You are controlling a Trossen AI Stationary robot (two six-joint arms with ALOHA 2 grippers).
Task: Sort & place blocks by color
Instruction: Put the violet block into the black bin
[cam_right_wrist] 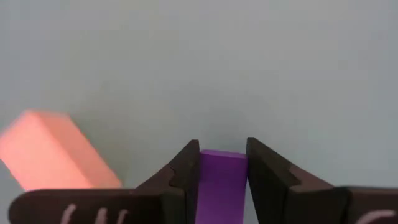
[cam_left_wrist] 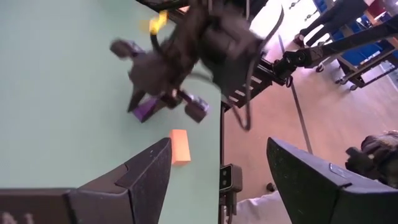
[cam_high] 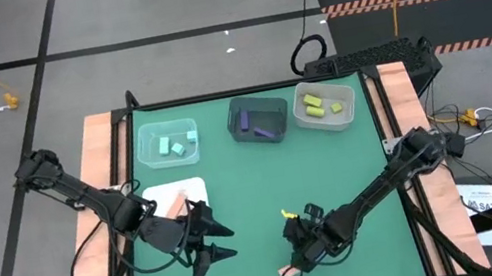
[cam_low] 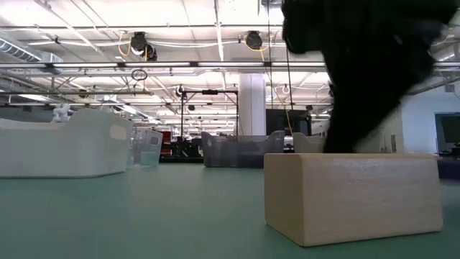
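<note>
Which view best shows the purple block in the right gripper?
The right wrist view: the purple block sits squarely between the right gripper's fingers. The left wrist view shows it partly under that gripper; in the high and low views the arm hides it.

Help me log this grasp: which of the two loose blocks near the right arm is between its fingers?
The purple block: the right end effector has its fingers closed against both its sides. The salmon-orange block lies free on the mat beside it.
</note>
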